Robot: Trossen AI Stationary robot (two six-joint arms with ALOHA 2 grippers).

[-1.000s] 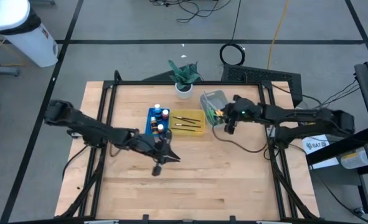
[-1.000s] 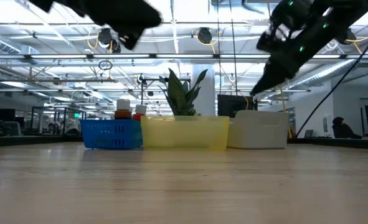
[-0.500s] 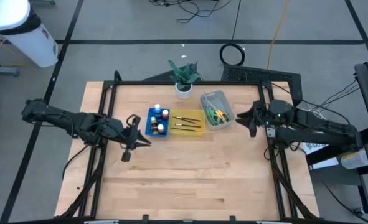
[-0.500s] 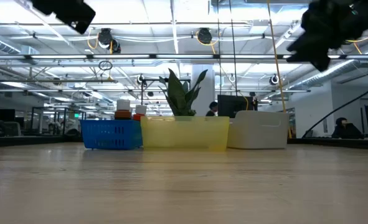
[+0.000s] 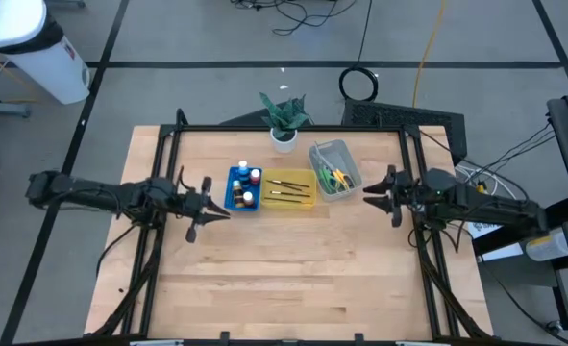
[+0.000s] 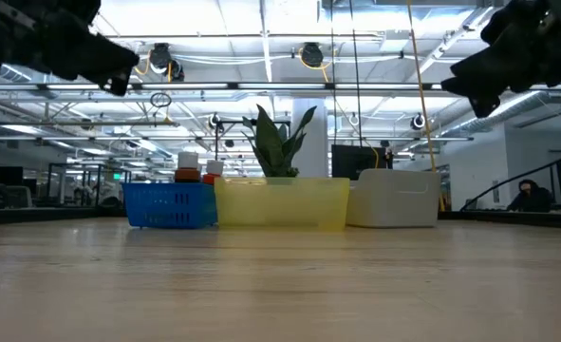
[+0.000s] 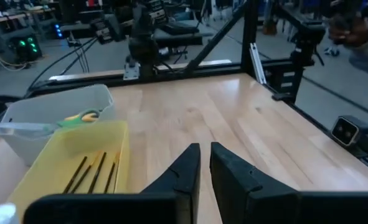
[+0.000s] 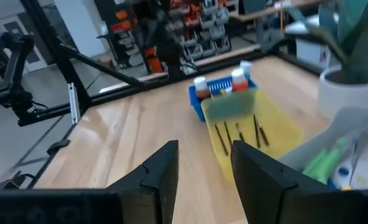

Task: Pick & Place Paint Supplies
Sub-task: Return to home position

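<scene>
Small paint bottles [image 5: 246, 183] stand in a blue tray [image 5: 234, 197]. Thin dark brushes [image 5: 287, 188] lie in the yellow tray [image 5: 303, 203] beside it. Scissors with yellow and green handles [image 5: 335, 177] rest in the clear tray [image 5: 346, 154]. My left gripper [image 5: 222, 212] hovers level left of the blue tray, slightly open and holding nothing [image 7: 204, 149]. My right gripper [image 5: 368, 193] hovers level right of the clear tray, open with nothing between its fingers [image 8: 205, 149].
A small potted plant [image 5: 284, 117] stands at the far edge behind the trays. A black frame [image 5: 288, 127] borders the table top. The bare wood [image 5: 293, 279] in front of the trays runs to the near edge.
My left gripper has drawn back from the middle of the table toward the left edge and levelled out. My right gripper has pulled away from the clear tray toward the right edge, rolling as it went. The trays and supplies have stayed put.
</scene>
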